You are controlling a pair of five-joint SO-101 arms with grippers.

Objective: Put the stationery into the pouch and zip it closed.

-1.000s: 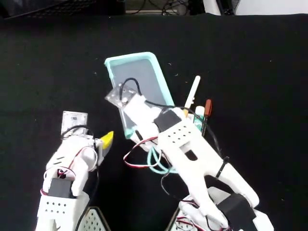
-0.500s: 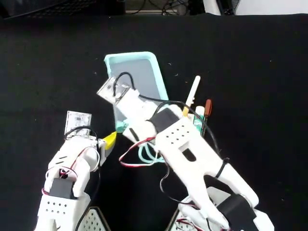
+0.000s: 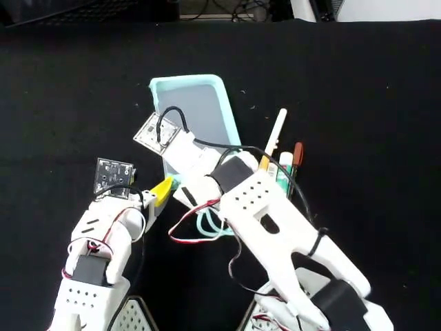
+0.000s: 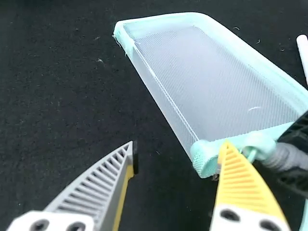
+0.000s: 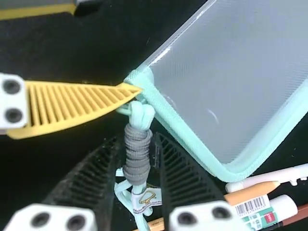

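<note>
The left gripper (image 4: 178, 147) is nearest. It sits low over the black bench (image 3: 358, 103) and is wide open, with nothing between its jaws. Its grey finger (image 4: 103, 185) is over bare bench, apart from everything. Its yellow finger (image 4: 238, 180) has its tip against the near corner of the pouch (image 3: 196, 110).

In the high view, the body of the right arm (image 3: 262, 207) lies across this same corner. The right wrist view looks under it. There the right gripper (image 5: 137, 143) is almost closed, and its two black fingers hold the grey part of the cord (image 5: 136, 156) that comes from the pouch corner. The yellow tip of the other gripper meets the corner just above this cord. From above, a loose loop of the mint cord (image 3: 207, 224) is beside the right arm.

The pouch lies flat on the bench past both grippers. It has a mint edge and a clear mesh face, and its long side runs away from the arms. I cannot tell whether its zip is open.

The pens (image 3: 279, 141) are outside the pouch. They lie together on the bench just beside its long edge, on the right arm's side. The white one reaches farthest.
</note>
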